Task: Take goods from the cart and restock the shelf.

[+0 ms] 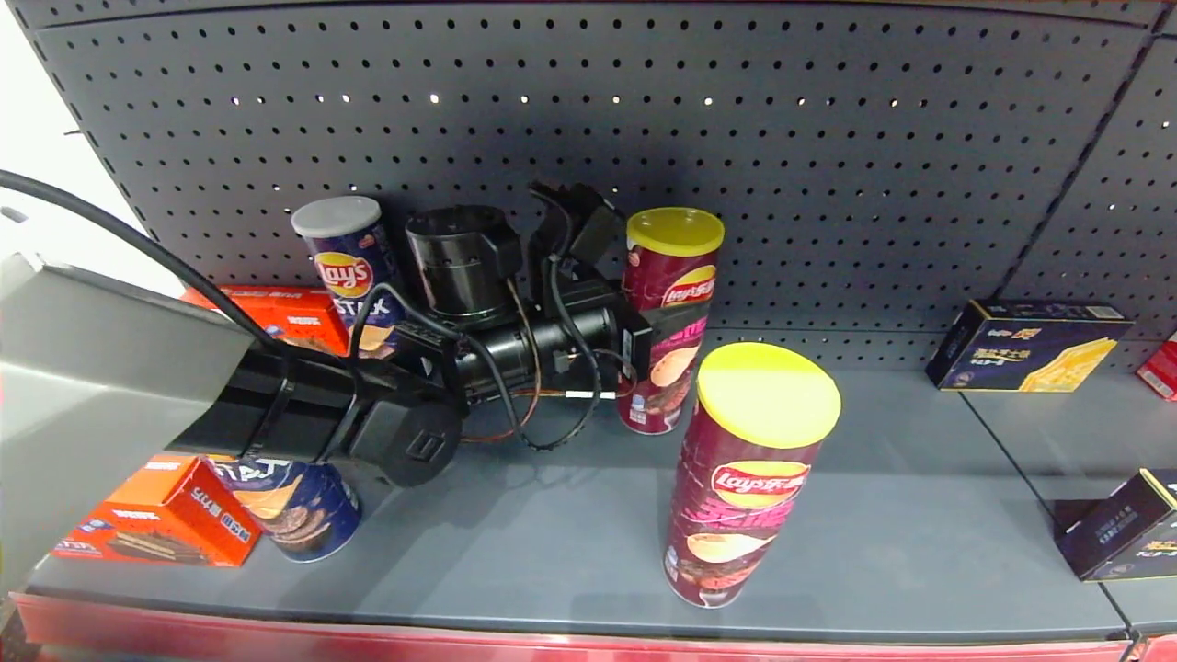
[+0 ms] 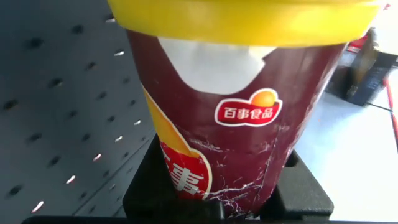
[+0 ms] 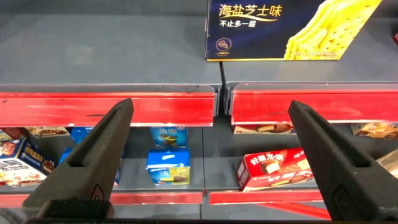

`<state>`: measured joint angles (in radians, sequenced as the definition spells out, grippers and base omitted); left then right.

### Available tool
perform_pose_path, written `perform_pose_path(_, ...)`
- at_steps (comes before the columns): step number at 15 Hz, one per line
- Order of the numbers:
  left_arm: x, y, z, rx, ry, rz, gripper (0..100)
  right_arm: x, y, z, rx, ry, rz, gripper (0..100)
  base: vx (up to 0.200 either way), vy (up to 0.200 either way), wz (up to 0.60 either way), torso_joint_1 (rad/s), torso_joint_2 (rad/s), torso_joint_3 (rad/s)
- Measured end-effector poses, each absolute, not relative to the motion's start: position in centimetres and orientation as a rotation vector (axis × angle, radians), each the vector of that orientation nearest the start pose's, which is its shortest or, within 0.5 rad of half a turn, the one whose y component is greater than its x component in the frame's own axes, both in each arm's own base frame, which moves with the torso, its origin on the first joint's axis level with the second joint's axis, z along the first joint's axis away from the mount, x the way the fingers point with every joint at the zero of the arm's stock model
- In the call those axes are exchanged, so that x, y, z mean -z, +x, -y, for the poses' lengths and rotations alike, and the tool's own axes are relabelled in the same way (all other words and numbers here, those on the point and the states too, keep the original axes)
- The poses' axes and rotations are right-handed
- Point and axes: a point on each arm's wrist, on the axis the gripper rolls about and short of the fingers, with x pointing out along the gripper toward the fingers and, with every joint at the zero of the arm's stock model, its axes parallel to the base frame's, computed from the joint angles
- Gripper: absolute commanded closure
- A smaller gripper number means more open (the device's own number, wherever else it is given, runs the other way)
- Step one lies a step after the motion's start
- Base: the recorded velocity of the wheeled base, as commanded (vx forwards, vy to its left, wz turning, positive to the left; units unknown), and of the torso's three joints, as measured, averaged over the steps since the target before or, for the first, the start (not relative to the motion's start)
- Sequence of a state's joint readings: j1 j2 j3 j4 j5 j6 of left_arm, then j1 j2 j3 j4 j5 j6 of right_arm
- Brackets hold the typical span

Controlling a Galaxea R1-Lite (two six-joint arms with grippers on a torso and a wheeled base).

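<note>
While the left tool (image 1: 669, 324) pinches a maroon can (image 1: 674, 276) standing on the shelf (image 1: 919, 515), a matching can (image 1: 745, 478) stands near its tip; the right tool (image 3: 210, 106) is spread.

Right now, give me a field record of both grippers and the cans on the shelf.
left gripper: fingers shut on maroon cylindrical chip can with yellow lid, upright by grey pegboard
right gripper: fingers open, empty, facing red shelf edges
second maroon yellow-lidded can: upright, nearer shelf front
blue grey-lidded can: upright at back
other blue can: upright at front left
</note>
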<state>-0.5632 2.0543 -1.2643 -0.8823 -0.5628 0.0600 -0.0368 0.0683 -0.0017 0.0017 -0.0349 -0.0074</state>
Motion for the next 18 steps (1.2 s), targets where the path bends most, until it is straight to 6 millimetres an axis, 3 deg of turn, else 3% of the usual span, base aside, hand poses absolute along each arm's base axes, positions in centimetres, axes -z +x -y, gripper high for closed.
perform_pose_path(18,-20.0,38.2,23.9,1.181,0.067,0.198,100,-7.7,-1.8,0.0,0.072,-0.007,-0.069,0,0.0,0.0,0.0,0.0,0.0,0.0)
